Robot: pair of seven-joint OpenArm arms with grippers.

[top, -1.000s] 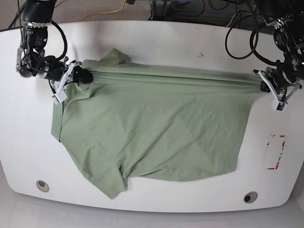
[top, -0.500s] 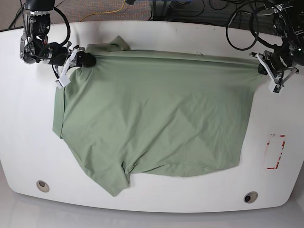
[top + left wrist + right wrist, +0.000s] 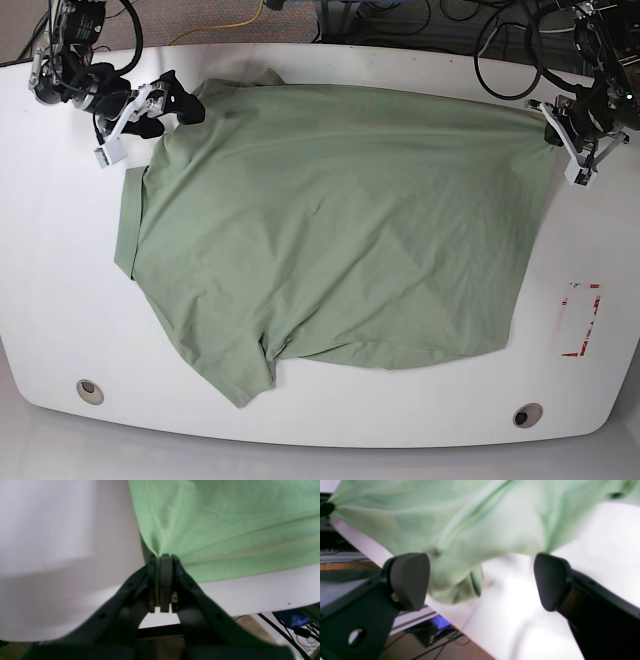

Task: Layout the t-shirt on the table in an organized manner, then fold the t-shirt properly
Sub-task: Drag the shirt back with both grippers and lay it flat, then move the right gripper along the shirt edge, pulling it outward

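The t-shirt [image 3: 330,225] lies spread flat across the middle of the white table [image 3: 60,290], its far edge stretched almost straight along the far side. The left gripper [image 3: 161,562] is clenched on the shirt's far right corner, fabric pinched between the pads. The right gripper [image 3: 481,580] has its fingers [image 3: 410,580] spread wide apart at the far left corner, gripping nothing, with bunched cloth hanging between them. A red tape rectangle [image 3: 581,320] sits near the right edge.
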